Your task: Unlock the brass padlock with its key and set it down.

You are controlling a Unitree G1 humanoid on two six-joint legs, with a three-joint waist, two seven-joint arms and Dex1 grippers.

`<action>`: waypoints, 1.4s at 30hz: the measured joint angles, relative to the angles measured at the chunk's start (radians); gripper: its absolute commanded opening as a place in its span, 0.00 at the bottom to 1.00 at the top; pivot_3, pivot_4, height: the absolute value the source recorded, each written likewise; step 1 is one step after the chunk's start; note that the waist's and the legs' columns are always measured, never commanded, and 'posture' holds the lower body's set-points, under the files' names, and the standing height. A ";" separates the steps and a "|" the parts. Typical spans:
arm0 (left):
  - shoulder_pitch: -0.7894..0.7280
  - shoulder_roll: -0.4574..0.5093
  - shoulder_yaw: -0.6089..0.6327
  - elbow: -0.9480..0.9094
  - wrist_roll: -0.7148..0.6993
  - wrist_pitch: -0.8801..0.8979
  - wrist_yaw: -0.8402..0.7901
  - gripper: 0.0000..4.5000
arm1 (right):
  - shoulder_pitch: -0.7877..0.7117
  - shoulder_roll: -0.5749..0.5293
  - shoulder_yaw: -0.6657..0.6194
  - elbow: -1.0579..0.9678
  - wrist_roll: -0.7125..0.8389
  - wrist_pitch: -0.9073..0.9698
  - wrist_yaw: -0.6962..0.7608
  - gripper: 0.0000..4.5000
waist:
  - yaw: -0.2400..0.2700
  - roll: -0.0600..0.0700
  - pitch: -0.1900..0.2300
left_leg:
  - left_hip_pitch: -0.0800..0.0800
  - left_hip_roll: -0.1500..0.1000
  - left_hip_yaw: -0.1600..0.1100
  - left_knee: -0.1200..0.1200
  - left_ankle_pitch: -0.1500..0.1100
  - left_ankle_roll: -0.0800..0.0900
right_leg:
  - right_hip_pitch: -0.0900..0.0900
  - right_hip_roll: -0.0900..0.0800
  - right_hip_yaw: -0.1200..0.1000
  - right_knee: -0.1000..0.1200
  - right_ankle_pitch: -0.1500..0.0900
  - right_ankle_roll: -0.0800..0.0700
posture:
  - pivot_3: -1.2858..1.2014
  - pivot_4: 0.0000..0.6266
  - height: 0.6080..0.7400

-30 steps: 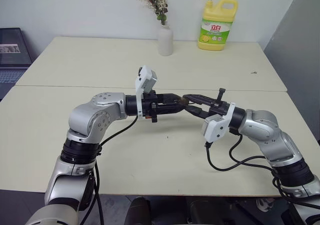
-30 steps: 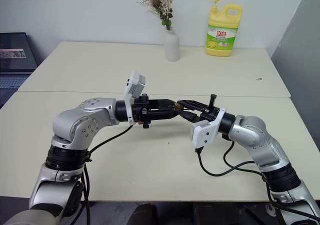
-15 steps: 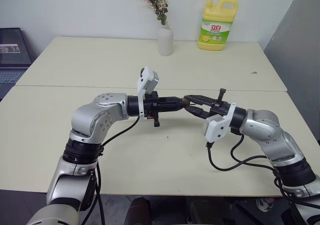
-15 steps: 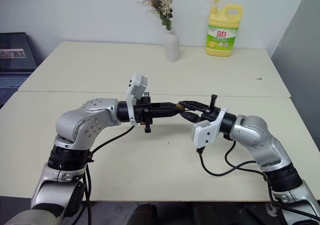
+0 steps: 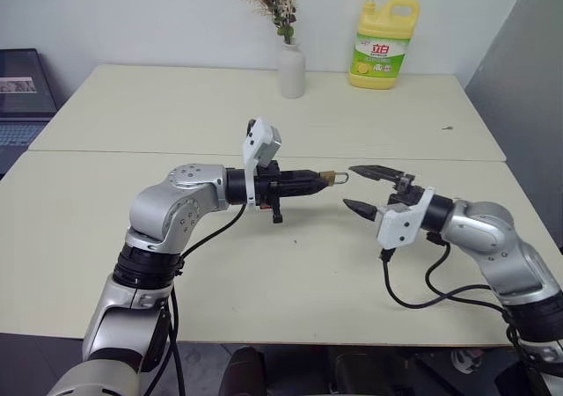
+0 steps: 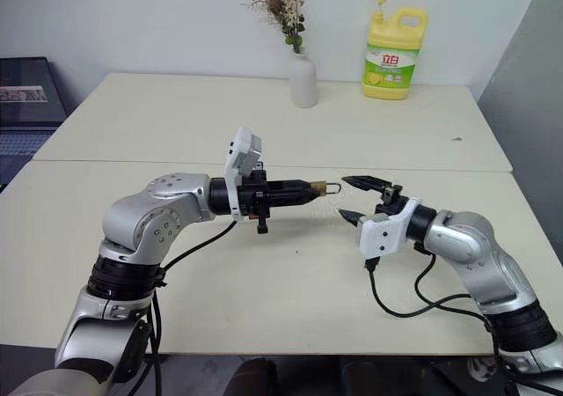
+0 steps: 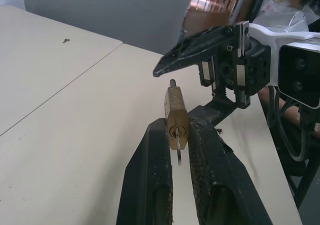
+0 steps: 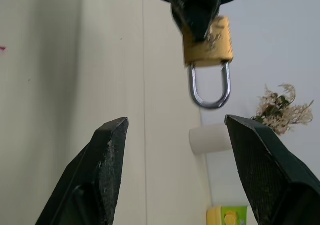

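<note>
My left gripper (image 5: 322, 179) is shut on the small brass padlock (image 5: 328, 178), held level above the table (image 5: 264, 273). Its silver shackle (image 8: 210, 87) sticks out towards my right gripper (image 5: 360, 189), and both shackle legs run into the body. My right gripper stands open a short way to the right of the padlock, touching nothing. In the left wrist view the padlock (image 7: 176, 117) sits clamped between my fingertips, keyhole facing the camera. A thin silver sliver (image 7: 179, 152) shows below the keyhole; I cannot tell whether it is the key.
A white vase with dried flowers (image 5: 291, 69) and a yellow detergent bottle (image 5: 383, 44) stand at the back of the far table. A dark screen (image 5: 22, 97) sits at the far left. A black cable (image 5: 413, 295) loops on the table under my right arm.
My left gripper closed tighter on the padlock. My right gripper opened, let go of the padlock and drew back to the right and slightly down.
</note>
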 measured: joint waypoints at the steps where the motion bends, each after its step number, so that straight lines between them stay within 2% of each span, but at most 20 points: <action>1: 0.000 0.000 0.000 0.005 0.001 -0.001 0.000 0.03 | 0.009 -0.006 -0.010 -0.003 0.003 0.000 0.000 0.68 | -0.001 0.000 0.000 | 0.000 0.000 0.000 0.000 0.000 0.000 | 0.000 0.000 0.000 0.000 0.000 0.000 | 0.52 0.24 1.00; 3: -0.001 0.001 -0.001 0.014 0.002 -0.003 -0.003 0.03 | 0.051 -0.031 -0.041 -0.030 0.037 0.023 0.016 0.68 | 0.000 0.000 0.000 | 0.000 0.000 0.000 0.000 0.000 0.000 | 0.000 0.000 0.000 0.000 0.000 0.000 | 0.52 0.24 1.00; 6: -0.002 0.013 0.000 0.021 0.006 -0.014 -0.021 0.03 | 0.150 -0.083 -0.107 -0.087 0.185 0.108 0.096 0.68 | 0.001 0.000 0.000 | 0.000 0.000 0.000 0.000 0.000 0.000 | 0.000 0.000 0.000 -0.001 0.000 0.000 | 0.52 0.24 1.00; 7: -0.003 0.020 0.002 0.026 0.007 -0.019 -0.027 0.03 | 0.169 -0.093 -0.123 -0.111 0.240 0.147 0.120 0.64 | 0.001 0.000 0.000 | 0.000 0.000 0.000 0.000 0.000 0.000 | 0.001 0.000 0.000 -0.001 0.000 0.000 | 0.52 0.24 1.00; 9: -0.003 0.032 0.002 0.040 0.011 -0.023 -0.047 0.03 | 0.177 -0.091 -0.142 -0.190 0.354 0.223 0.147 0.53 | -0.005 0.000 0.000 | 0.001 0.000 0.000 0.000 0.000 0.000 | 0.001 0.000 0.001 0.000 0.000 0.000 | 0.52 0.24 1.00; 11: -0.004 0.033 0.000 0.041 0.012 -0.026 -0.071 0.03 | 0.141 -0.068 -0.134 -0.276 0.426 0.283 0.156 0.39 | -0.012 0.000 0.000 | 0.001 0.000 -0.002 0.000 0.000 0.000 | 0.001 0.001 0.000 0.001 0.000 0.001 | 0.52 0.24 1.00; 15: -0.006 0.041 -0.002 0.038 0.012 -0.026 -0.100 0.03 | 0.077 -0.026 -0.089 -0.325 0.458 0.363 0.154 0.05 | -0.011 0.000 0.000 | 0.001 0.000 -0.004 0.001 0.000 0.000 | 0.001 0.001 -0.001 0.001 -0.002 0.005 | 0.52 0.24 1.00; 16: -0.005 0.044 -0.002 0.037 0.012 -0.025 -0.104 0.03 | 0.065 -0.018 -0.076 -0.320 0.457 0.378 0.154 0.00 | -0.009 0.000 0.000 | 0.000 -0.001 -0.003 0.001 0.000 0.000 | 0.001 0.001 -0.001 0.001 -0.002 0.005 | 0.52 0.24 1.00; 25: 0.034 0.072 0.002 -0.066 -0.011 -0.009 -0.108 0.03 | -0.041 0.053 0.000 -0.200 0.442 0.396 0.164 0.00 | -0.006 0.000 0.000 | 0.000 0.000 -0.003 0.000 0.000 0.000 | 0.001 0.001 -0.001 0.000 0.000 0.000 | 0.52 0.24 1.00; 42: 0.062 0.096 0.002 -0.127 -0.053 0.021 -0.109 0.03 | -0.054 0.061 0.006 -0.143 0.434 0.370 0.215 0.00 | -0.004 0.000 0.000 | 0.000 0.000 -0.003 0.000 0.000 0.000 | 0.001 0.001 -0.001 0.000 0.000 0.000 | 0.52 0.24 1.00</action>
